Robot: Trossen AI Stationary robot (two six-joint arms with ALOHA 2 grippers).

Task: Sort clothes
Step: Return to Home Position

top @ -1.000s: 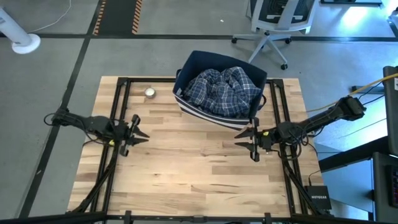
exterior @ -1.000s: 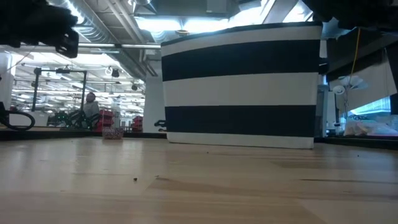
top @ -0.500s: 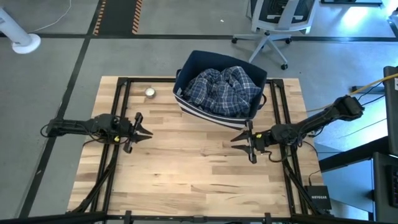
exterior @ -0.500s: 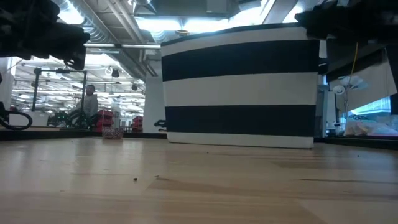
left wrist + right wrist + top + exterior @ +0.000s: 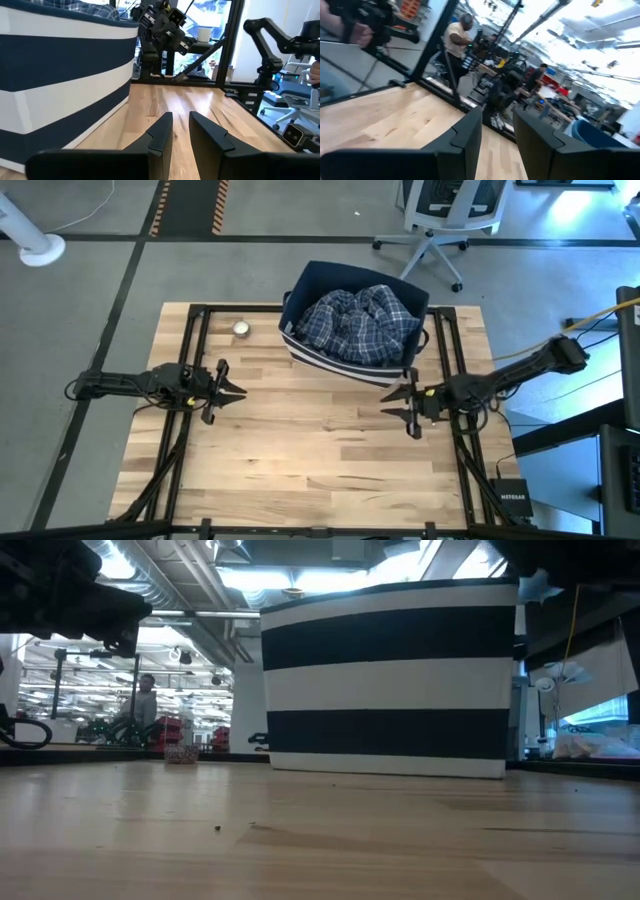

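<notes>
A navy bin with white stripes point(image 5: 318, 358) stands at the table's far edge, right of the middle. A blue-white plaid shirt point(image 5: 355, 325) lies heaped in it and hides any other clothes. The bin fills the middle of the low view point(image 5: 390, 680) and shows in the left wrist view point(image 5: 60, 75), with the shirt point(image 5: 80, 6) at its rim. My left gripper point(image 5: 238, 393) hovers over the table's left part, pointing right, fingers point(image 5: 160, 135) a narrow gap apart and empty. My right gripper point(image 5: 385, 403) hovers just near of the bin's right corner, pointing left, fingers point(image 5: 467, 132) slightly apart and empty.
A small round silvery object point(image 5: 241, 329) sits at the far left of the table and shows in the low view point(image 5: 181, 754). Black frame rails point(image 5: 190, 360) run along both sides. Bare wood lies between the grippers. People point(image 5: 455, 37) stand in the room beyond.
My left gripper has gone a little toward the table's right, its arm stretching out lower. My right gripper has gone slightly toward the table's left and come back to nearly where it was. The bin and shirt have not moved.
</notes>
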